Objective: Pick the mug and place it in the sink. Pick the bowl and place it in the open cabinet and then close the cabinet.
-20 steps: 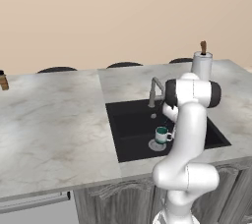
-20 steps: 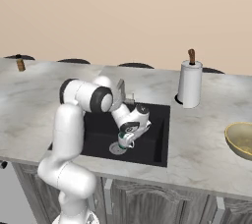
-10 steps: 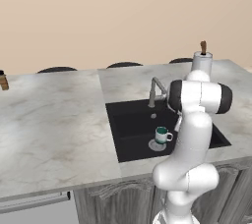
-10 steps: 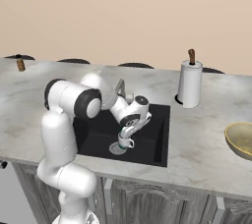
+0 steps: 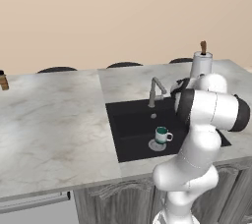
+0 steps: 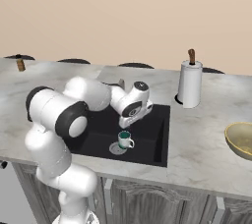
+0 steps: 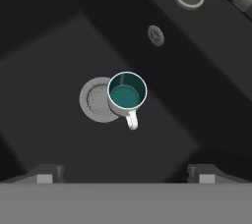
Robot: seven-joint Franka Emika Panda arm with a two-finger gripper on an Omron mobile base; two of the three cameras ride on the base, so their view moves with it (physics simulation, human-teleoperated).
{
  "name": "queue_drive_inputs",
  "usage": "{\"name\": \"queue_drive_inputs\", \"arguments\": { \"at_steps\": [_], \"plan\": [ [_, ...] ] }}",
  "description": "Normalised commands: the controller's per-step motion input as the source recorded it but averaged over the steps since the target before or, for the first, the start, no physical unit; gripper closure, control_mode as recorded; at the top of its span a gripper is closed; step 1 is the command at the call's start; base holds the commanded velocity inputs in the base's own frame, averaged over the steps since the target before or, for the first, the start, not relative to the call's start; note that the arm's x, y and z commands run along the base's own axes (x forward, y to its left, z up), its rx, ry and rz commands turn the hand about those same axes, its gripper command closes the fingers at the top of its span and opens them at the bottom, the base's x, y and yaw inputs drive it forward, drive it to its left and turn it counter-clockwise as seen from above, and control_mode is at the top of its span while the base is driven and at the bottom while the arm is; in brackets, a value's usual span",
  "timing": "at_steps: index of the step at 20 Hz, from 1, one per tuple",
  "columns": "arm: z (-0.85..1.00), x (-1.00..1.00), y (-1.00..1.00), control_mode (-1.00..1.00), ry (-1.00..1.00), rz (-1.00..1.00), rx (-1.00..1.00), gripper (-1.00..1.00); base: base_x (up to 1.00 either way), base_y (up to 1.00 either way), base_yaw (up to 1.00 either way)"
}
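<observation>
one mug stands upright in the sink, overlapping the drain's edge, untouched. my gripper hangs above it, fingers wide apart, holding nothing. bowl at the counter's right edge.

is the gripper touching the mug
Apart. In the hand view the mug stands alone in the sink, well clear of the open gripper.

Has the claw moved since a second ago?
Yes. The claw has risen away from the mug, which stands on the sink drain.
</observation>
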Motion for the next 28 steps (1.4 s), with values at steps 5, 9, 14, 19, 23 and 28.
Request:
{"name": "queue_drive_inputs", "arguments": {
  "at_steps": [5,9,14,19,23,28],
  "plan": [
    [0.7,-0.49,-0.08,-1.0,0.0,-0.1,0.0,-1.0,0.0,0.0,0.0],
    [0.61,-0.66,-0.07,-1.0,0.0,-0.11,0.0,-1.0,0.0,0.0,0.0],
    [0.7,-0.52,-0.03,-1.0,0.0,-0.2,0.0,-1.0,0.0,0.0,0.0],
    [0.64,-0.28,0.0,-1.0,0.0,-0.38,0.0,-1.0,0.0,0.0,0.0],
    [0.31,-0.29,-0.04,-1.0,0.0,-0.5,0.0,-1.0,0.0,0.0,0.0],
    [0.0,-0.33,-0.03,-1.0,-0.09,-0.69,0.0,-1.0,0.0,0.0,0.0]
  ]
}}
